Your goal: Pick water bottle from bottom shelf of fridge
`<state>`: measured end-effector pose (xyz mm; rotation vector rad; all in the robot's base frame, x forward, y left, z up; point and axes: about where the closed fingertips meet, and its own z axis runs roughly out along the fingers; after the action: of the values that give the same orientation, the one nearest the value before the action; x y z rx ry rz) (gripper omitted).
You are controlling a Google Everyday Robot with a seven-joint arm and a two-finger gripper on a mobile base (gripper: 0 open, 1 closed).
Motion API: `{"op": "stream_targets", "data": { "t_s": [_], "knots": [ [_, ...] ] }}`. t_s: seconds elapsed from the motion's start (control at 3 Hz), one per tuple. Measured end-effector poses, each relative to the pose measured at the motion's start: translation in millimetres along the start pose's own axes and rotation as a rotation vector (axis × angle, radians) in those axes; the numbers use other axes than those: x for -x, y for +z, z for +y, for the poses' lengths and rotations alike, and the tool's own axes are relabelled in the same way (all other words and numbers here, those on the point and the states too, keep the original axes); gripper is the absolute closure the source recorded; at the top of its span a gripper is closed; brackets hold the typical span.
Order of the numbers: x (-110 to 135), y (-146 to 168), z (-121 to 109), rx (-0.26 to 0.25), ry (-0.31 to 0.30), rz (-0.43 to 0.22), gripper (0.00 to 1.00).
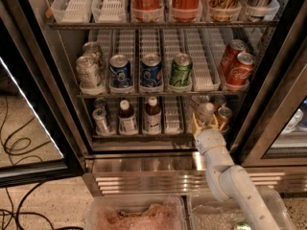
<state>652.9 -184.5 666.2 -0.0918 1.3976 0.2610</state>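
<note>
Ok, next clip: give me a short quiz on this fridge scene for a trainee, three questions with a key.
1. True or false: the gripper is at the water bottle on the bottom shelf of the fridge.
2. On the middle rack, what stands directly right of the two blue cans? A) green can B) glass jar C) milk carton
3. How many brown bottles stand on the bottom shelf?
Key: 1 true; 2 A; 3 two.
</note>
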Motion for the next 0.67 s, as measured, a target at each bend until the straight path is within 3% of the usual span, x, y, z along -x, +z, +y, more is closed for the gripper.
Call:
{"op": "stream_targets", "data": {
  "t_s": [0.33,0.67],
  "knots": [
    [-0.9,-13.8,-1.4,0.103,-0.042,0.049,1.0],
    [6.3,-19.0,4.3,0.169,-0.088,0.017,1.0]
  ]
}}
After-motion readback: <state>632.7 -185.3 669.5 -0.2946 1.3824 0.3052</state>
